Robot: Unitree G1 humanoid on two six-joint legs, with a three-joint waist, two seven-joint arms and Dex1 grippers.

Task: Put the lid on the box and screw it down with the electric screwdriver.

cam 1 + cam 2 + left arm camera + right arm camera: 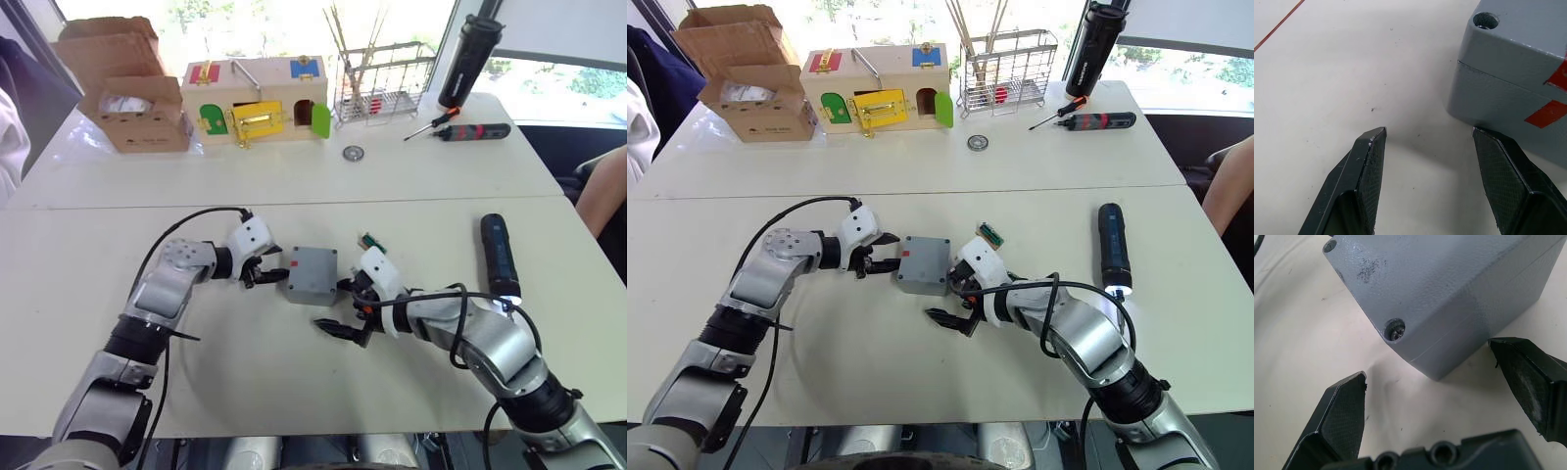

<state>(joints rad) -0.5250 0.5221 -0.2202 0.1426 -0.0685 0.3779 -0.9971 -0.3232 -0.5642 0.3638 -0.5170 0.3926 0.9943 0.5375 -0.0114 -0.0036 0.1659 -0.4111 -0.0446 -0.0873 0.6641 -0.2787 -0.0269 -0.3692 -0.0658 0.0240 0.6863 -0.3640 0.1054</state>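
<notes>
One small square grey plastic box (313, 274) sits mid-table with its flat grey plastic lid (1449, 279) already seated on top; a thin seam shows where the two meet. Two grippers flank it. The left gripper (263, 270) is just left of the box with its black fingers (1364, 181) spread apart, one tip close to the box's lower wall, holding nothing. The right gripper (345, 309) is at the box's near-right corner, its fingers (1342, 423) also spread wide and empty.

One thick dark blue-black cylindrical electric screwdriver (498, 255) lies on the table well to the right, its lit tip toward the near edge and partly hidden behind the right arm.

The right wrist view shows two corner holes in the lid, the nearer one with a screw head inside; the other is too dark to judge. The left wrist view shows one corner hole and red markings on the box wall, cut off at the frame edge. The box's inside is hidden.
</notes>
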